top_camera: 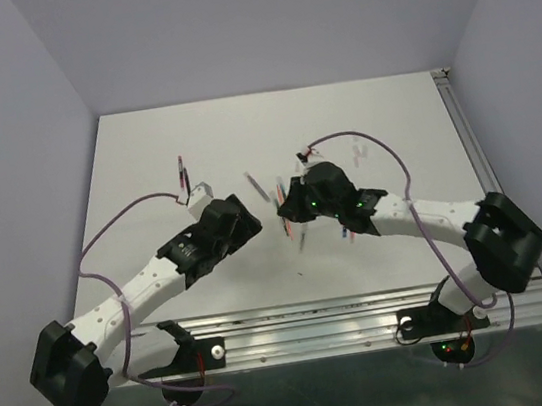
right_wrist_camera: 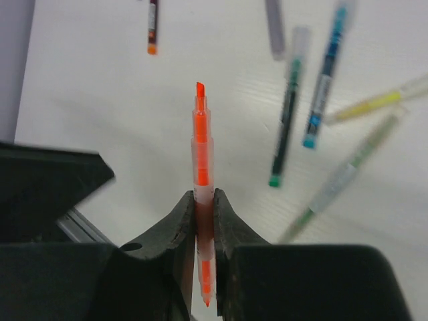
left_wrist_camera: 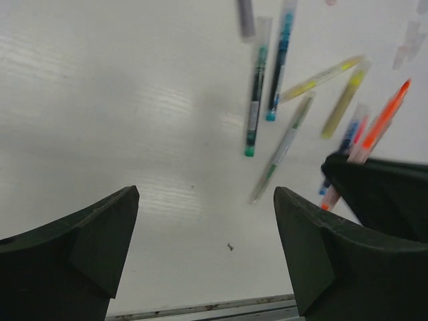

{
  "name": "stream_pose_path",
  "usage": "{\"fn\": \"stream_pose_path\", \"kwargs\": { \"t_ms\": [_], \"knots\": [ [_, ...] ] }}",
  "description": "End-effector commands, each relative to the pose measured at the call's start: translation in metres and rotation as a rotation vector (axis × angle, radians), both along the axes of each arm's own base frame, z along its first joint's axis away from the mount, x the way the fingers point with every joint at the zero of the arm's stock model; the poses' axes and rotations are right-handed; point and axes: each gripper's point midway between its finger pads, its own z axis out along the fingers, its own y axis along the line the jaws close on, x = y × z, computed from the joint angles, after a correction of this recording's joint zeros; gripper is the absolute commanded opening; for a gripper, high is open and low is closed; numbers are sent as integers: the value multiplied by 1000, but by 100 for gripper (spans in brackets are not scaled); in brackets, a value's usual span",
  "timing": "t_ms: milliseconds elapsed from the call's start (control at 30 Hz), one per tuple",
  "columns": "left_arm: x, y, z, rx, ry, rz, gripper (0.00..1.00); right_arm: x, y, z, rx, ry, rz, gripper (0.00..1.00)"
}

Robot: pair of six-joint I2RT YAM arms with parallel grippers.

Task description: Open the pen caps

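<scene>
A white table (top_camera: pixel 144 160) sits in a pale lilac booth. From above, the two arms meet mid-frame, the left gripper (top_camera: pixel 252 224) just beside the right gripper (top_camera: pixel 288 219), with thin pens scattered around them, too small to count.

In the left wrist view the left gripper's jaws stand wide with nothing between them, only bare table. Upper right I count nine pens: grey (left_wrist_camera: pixel 246 17), teal (left_wrist_camera: pixel 254 100), blue (left_wrist_camera: pixel 279 67), two yellow, a green-grey one, another blue and a pink-red one by the right gripper, and the orange pen (left_wrist_camera: pixel 384 120) that it grips. At the top right edge lie a couple of pale stubby bits, likely loose pen caps (left_wrist_camera: pixel 409 41), though they are blurred.

In the right wrist view the right gripper is clamped narrow on the orange pen, whose chisel tip shows bare, so I judge that one uncapped. Six more pens lie beyond; the teal and blue seem to carry clear caps, so most work remains.
</scene>
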Motion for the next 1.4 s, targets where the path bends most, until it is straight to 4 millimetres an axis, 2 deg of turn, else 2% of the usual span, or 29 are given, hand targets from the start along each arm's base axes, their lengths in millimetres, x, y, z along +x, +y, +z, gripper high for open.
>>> {"fn": "stream_pose_path", "kwargs": {
  "t_ms": [0,33,67,133,167,200,233,267,300,367,400,433,467,500,533,567,633,667,700,767,800,833,867,967,1100,1200,1233,1333,1367],
  "knots": [
    [-23,28,-4,-86,8,131,94,56,63,46,71,-185,22,2],
    [-29,35,-1,-99,-5,137,95,66,74,6,-3,-129,21,2],
    [-32,38,1,-108,-15,136,96,83,93,26,21,-167,22,2],
    [-38,46,7,-120,-40,143,99,97,114,5,-21,-132,34,2],
    [-40,49,7,-120,-41,147,99,103,128,-29,-75,-90,55,3],
    [-41,54,11,-119,-55,161,99,115,144,-16,-70,-115,65,3],
    [-42,59,12,-112,-59,172,99,118,158,-14,-69,-128,83,3],
    [-44,63,10,-92,-60,173,99,120,164,-51,-125,-84,110,4],
    [-45,66,15,-101,-76,179,99,134,182,-27,-84,-128,108,5],
    [-48,70,16,-98,-81,182,99,139,192,-43,-124,-101,118,8],
    [-48,73,17,-97,-91,185,99,142,191,-73,-182,-57,113,9],
    [-51,75,20,-106,-106,185,99,149,203,-59,-158,-83,118,10],
    [-52,78,20,-108,-113,187,99,148,207,-62,-166,-71,135,14],
    [-53,80,24,-120,-129,192,99,148,210,-81,-186,-46,144,15],
    [-54,84,24,-120,-136,201,99,147,215,-83,-190,-40,155,16],
    [-56,86,23,-120,-137,203,99,149,220,-75,-186,-47,159,19],
    [-58,91,29,-135,-160,214,99,150,221,-77,-196,-48,163,26],
    [-59,93,30,-135,-165,216,99,147,224,-77,-190,-48,177,35],
    [-59,95,31,-135,-172,225,99,147,223,-77,-188,-51,181,37],
    [-61,98,34,-143,-184,229,99,146,225,-60,-156,-81,191,45],
    [-61,99,35,-141,-190,232,99,142,219,-66,-175,-78,200,48],
    [-61,100,35,-144,-195,232,99,141,218,-62,-176,-89,201,51],
    [-61,100,35,-146,-198,230,99,144,214,-43,-170,-128,181,54],
    [-60,96,37,-157,-210,213,99,146,193,-37,-250,-166,161,60],
    [-59,93,38,-167,-217,201,99,152,155,-20,-389,-226,104,63],
    [-56,90,39,-165,-225,197,99,153,126,-30,-484,-233,98,64],
    [-56,90,38,-163,-223,195,99,154,125,-26,-487,-240,99,64],
    [-53,88,38,-158,-220,193,99,163,103,-40,-511,-189,95,63],
    [-53,88,37,-157,-218,197,99,163,102,-45,-503,-175,118,62]
  ]
}}
